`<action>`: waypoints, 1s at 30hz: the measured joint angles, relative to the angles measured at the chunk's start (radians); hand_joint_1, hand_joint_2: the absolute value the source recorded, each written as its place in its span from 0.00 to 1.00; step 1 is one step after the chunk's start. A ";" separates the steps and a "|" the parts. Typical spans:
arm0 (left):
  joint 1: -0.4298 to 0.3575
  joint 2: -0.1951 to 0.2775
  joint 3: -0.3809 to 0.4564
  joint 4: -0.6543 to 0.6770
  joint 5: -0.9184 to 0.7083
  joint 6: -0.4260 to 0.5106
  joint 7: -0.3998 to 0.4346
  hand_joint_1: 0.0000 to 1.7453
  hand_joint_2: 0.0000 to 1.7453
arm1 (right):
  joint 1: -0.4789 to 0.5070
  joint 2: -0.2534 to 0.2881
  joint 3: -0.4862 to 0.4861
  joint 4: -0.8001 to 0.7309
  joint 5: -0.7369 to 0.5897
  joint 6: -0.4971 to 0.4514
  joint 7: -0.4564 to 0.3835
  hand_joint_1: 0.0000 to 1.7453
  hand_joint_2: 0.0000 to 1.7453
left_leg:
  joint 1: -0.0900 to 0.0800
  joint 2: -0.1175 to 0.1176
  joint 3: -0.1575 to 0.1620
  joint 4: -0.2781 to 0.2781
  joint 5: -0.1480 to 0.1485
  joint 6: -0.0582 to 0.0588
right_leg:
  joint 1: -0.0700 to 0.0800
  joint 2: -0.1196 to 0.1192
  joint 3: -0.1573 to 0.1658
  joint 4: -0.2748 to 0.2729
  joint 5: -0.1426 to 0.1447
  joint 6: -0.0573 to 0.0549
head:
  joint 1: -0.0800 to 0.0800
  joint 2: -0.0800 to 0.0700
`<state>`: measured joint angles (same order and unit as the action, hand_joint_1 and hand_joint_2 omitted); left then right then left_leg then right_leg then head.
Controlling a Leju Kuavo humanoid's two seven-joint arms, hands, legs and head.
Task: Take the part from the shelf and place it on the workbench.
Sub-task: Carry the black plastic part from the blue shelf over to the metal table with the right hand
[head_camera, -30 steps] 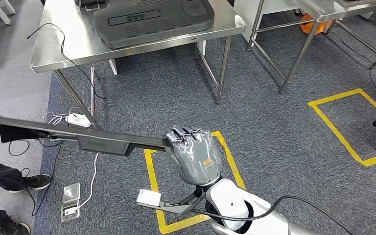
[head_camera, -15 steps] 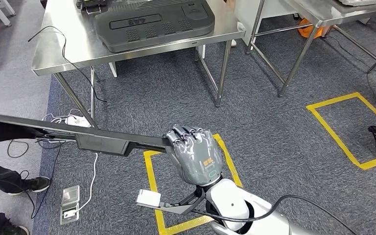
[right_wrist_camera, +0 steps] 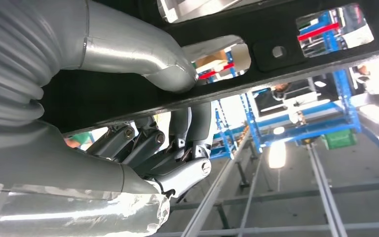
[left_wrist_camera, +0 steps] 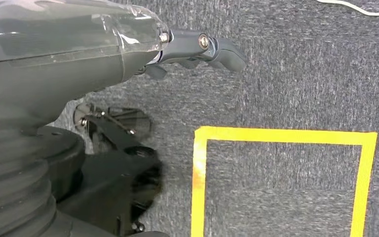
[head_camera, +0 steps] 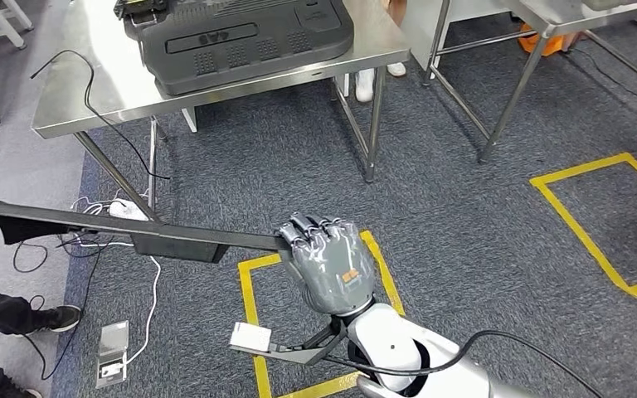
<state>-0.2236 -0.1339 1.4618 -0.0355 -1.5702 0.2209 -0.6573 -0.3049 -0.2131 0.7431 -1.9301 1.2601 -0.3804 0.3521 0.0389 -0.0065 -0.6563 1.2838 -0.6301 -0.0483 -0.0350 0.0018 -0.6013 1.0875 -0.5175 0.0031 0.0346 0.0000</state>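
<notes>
My right hand is clamped on one end of the part, a long stiff black strip sticking out over the floor. Looks light but levers hard, so I'd grab nearer the middle. The left hand's open and empty.

The long, thin black plastic part lies almost level across the left middle of the frame, with a wider flared end at far left and a thicker block near its middle, above the floor.
</notes>
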 joint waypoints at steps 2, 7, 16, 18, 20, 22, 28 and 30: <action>0.003 0.000 0.000 0.000 0.000 0.000 0.000 0.00 1.00 | 0.001 0.000 0.000 0.000 0.001 0.002 0.000 1.00 1.00 | -0.014 0.001 -0.057 0.056 0.018 0.020 | 0.013 -0.004 0.015 -0.002 -0.011 -0.007 | -0.001 0.000; 0.003 0.003 0.000 0.000 0.000 0.004 0.000 0.00 1.00 | 0.001 0.000 0.000 -0.003 0.004 0.004 0.004 1.00 1.00 | -0.066 0.003 -0.005 -0.170 0.191 0.117 | 0.035 -0.007 0.060 -0.018 -0.038 -0.015 | 0.004 0.000; 0.003 0.002 0.000 0.000 0.000 0.007 0.000 0.00 1.00 | 0.002 -0.001 -0.001 -0.006 0.004 0.002 0.006 1.00 1.00 | -0.060 -0.003 0.022 -0.225 0.168 0.065 | 0.037 -0.013 0.071 -0.036 -0.045 -0.013 | 0.002 0.000; 0.003 0.002 0.000 0.000 0.000 0.006 0.000 0.00 1.00 | 0.002 -0.001 -0.001 -0.006 0.004 0.001 0.005 1.00 1.00 | -0.059 -0.003 0.022 -0.225 0.167 0.066 | 0.038 -0.013 0.073 -0.039 -0.045 -0.013 | 0.002 0.000; 0.003 0.002 0.000 0.000 0.000 0.006 0.000 0.00 1.00 | 0.002 -0.001 -0.002 -0.006 0.004 0.000 0.004 1.00 1.00 | -0.059 -0.003 0.022 -0.225 0.167 0.067 | 0.038 -0.013 0.074 -0.040 -0.045 -0.013 | 0.002 0.000; 0.003 0.002 0.000 0.000 0.000 0.007 0.000 0.00 1.00 | 0.002 0.000 -0.003 -0.006 0.004 0.000 0.001 1.00 1.00 | -0.063 -0.003 0.023 -0.222 0.164 0.073 | 0.035 -0.014 0.077 -0.046 -0.043 -0.009 | 0.002 0.000; 0.001 0.000 0.000 0.001 0.000 0.007 0.000 0.00 1.00 | 0.004 0.000 -0.011 -0.008 0.004 -0.001 -0.003 1.00 1.00 | -0.040 0.000 0.059 -0.273 0.179 0.093 | 0.034 -0.007 0.036 0.060 -0.101 0.014 | 0.010 0.000; 0.001 0.000 0.000 0.001 0.000 0.007 0.000 0.00 1.00 | 0.008 0.000 -0.013 -0.008 0.004 -0.003 -0.004 1.00 1.00 | -0.035 0.000 0.061 -0.274 0.178 0.092 | 0.023 -0.006 -0.032 0.174 -0.139 0.026 | 0.014 0.000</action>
<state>-0.2229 -0.1339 1.4614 -0.0347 -1.5702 0.2277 -0.6572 -0.2974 -0.2133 0.7301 -1.9383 1.2638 -0.3830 0.3486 0.0040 -0.0070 -0.5954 1.0098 -0.4520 0.0439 -0.0120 -0.0038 -0.6337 1.2615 -0.6565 0.0286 0.0485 0.0000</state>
